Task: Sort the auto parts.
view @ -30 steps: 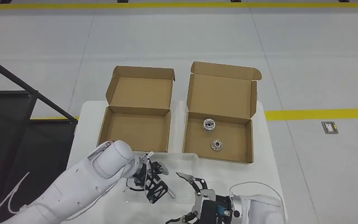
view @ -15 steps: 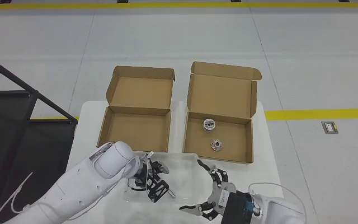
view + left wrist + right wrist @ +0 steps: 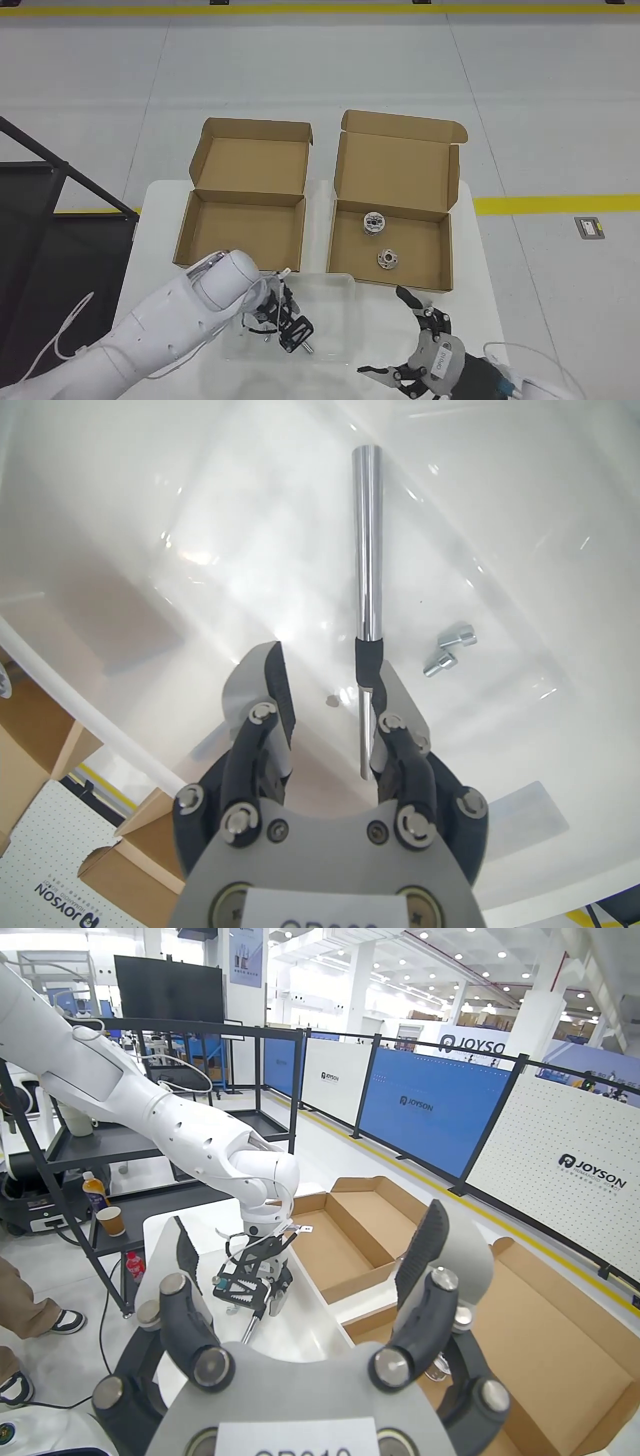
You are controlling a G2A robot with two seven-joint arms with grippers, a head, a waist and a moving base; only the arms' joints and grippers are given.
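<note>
Left pincer (image 3: pixel 325 660) spread over glossy tray (image 3: pixel 150 500); blue fence panels (image 3: pixel 425 1103) beyond.

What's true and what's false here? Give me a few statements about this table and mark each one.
1. The left box is empty. True.
2. The right box holds three round parts. False: it holds two round parts.
3. A metal rod lies in the clear tray. True.
4. Two small bolts lie in that tray. True.
5. The right arm's fingers grip a bolt. False: they are open and hold nothing.
</note>
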